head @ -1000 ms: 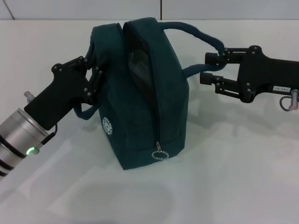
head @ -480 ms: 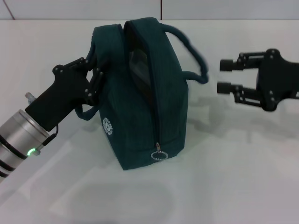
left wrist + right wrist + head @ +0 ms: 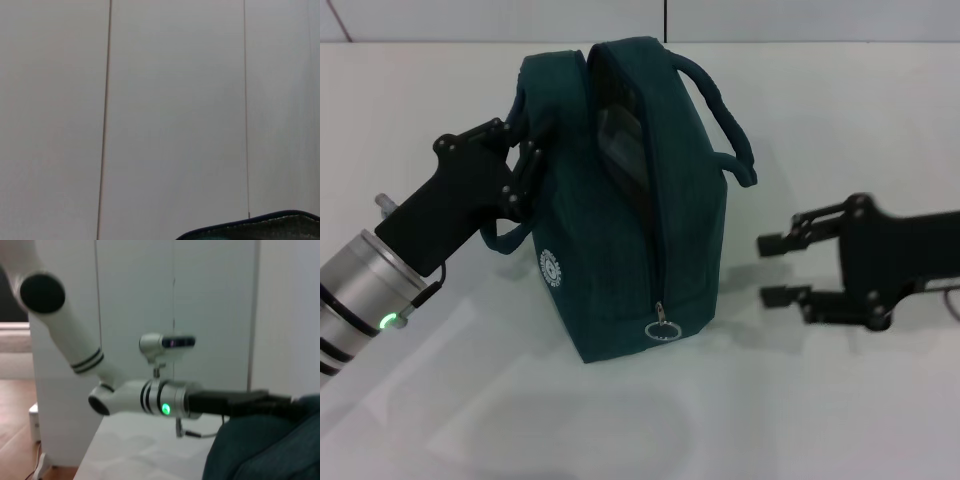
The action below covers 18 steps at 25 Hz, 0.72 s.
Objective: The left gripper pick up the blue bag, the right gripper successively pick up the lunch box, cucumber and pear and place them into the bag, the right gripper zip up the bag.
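The blue bag (image 3: pixel 620 250) stands upright on the white table, and its edge also shows in the left wrist view (image 3: pixel 260 227) and the right wrist view (image 3: pixel 270 450). My left gripper (image 3: pixel 527 165) is shut on the bag's left side near its handle. To the right of the bag, well above the table, my right gripper (image 3: pixel 769 270) is open and apart from it. The zip pull (image 3: pixel 663 328) hangs at the bottom of the front edge. The top opening gapes and shows a pale grey surface (image 3: pixel 615 130); I cannot tell if it is the lunch box. Cucumber and pear are out of view.
The right handle (image 3: pixel 725 115) droops over the bag's right side. White table (image 3: pixel 820 400) surrounds the bag. The right wrist view shows my left arm (image 3: pixel 150 397) with its green light.
My right gripper has let go of the right handle, drawn back to the right and moved toward the front, still well above the table. The handle has fallen against the bag. The left arm has not moved.
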Each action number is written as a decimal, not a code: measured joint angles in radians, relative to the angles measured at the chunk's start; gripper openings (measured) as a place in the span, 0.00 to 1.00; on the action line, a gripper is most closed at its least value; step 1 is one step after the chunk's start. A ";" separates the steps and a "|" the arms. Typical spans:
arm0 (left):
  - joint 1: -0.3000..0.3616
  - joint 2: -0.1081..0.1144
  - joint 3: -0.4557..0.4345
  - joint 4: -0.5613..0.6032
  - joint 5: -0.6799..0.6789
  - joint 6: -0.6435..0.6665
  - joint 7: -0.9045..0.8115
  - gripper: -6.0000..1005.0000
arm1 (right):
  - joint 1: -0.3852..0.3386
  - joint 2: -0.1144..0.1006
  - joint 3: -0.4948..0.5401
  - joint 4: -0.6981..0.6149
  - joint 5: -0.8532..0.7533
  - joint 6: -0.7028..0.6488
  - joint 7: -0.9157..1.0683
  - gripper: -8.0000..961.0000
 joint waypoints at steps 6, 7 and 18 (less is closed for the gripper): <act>0.000 -0.001 0.000 0.000 -0.011 -0.004 0.000 0.16 | -0.032 0.071 -0.011 0.022 -0.019 0.083 -0.123 0.43; -0.001 -0.001 0.000 0.000 -0.012 -0.004 0.000 0.16 | -0.033 0.073 -0.021 0.035 -0.012 0.089 -0.147 0.43; -0.009 -0.002 0.001 0.000 -0.039 0.000 0.027 0.16 | -0.011 0.071 -0.124 0.094 0.004 0.145 -0.107 0.41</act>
